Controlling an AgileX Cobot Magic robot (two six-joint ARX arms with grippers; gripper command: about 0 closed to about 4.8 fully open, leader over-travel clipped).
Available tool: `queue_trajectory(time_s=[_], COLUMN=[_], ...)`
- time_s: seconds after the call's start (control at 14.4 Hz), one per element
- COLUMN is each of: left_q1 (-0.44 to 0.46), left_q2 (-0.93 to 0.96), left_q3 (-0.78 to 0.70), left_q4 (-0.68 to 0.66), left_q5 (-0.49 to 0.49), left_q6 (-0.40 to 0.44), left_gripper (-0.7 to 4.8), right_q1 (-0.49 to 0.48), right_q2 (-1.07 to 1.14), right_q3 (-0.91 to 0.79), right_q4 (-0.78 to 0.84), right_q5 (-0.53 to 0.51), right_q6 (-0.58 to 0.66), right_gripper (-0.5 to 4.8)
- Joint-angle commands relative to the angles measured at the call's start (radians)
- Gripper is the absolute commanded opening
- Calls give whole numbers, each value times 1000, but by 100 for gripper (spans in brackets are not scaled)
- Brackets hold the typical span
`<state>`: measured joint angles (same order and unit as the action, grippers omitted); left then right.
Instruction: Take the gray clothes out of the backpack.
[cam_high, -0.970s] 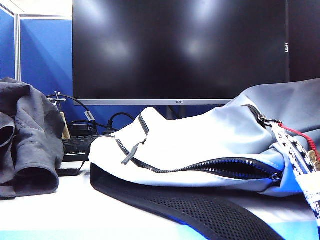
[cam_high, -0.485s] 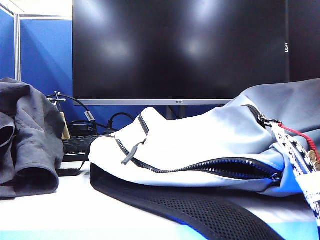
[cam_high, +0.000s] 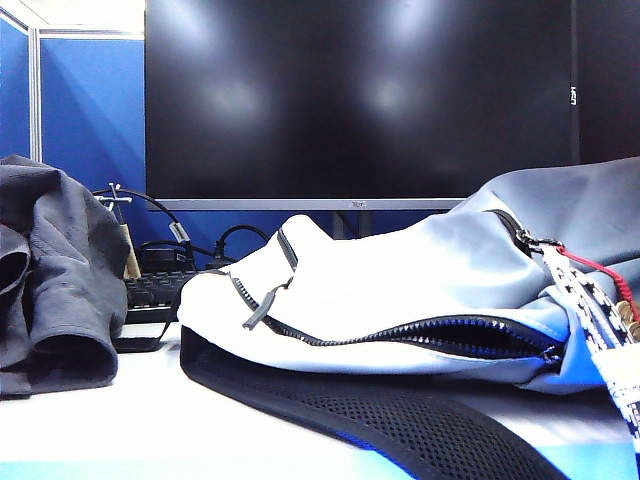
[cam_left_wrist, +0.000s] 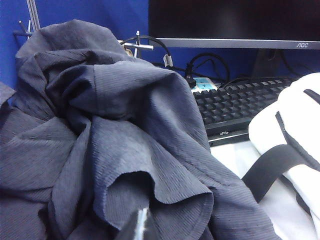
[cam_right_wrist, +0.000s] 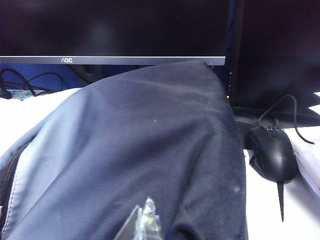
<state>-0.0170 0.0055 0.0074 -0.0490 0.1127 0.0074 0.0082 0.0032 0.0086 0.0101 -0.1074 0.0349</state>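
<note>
The gray clothes (cam_high: 50, 280) lie bunched on the table at the far left, outside the backpack, with a tube-shaped sleeve opening facing the camera. They fill the left and middle of the left wrist view (cam_left_wrist: 110, 145). The pale gray-white backpack (cam_high: 400, 290) lies on its side to the right, its black zipper (cam_high: 420, 335) partly open and its black mesh strap (cam_high: 380, 415) on the table in front. Only the tip of my left gripper (cam_left_wrist: 140, 225) shows, shut and empty, close over the clothes. My right gripper (cam_right_wrist: 146, 220) is shut too, empty, just above the backpack's fabric (cam_right_wrist: 140, 145).
A large dark monitor (cam_high: 360, 100) stands behind everything. A black keyboard (cam_left_wrist: 235, 102) and cables (cam_high: 170, 230) sit between the clothes and the backpack. A black mouse (cam_right_wrist: 272, 152) lies to the right of the backpack. A patterned cord with red string (cam_high: 595, 290) hangs at the backpack's right end.
</note>
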Motion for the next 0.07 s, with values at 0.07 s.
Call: queue_trajectory(time_s=[0.07], left_q1=[0], left_q2=[-2], left_q3=[0], left_q4=[5], left_q5=[4], left_q6=[3], left_gripper=[-5], right_q1=[0], right_q2=[-2], right_q3=[-8], right_q4=[16], right_q5=[0], right_q6=[-3], right_gripper=[-5])
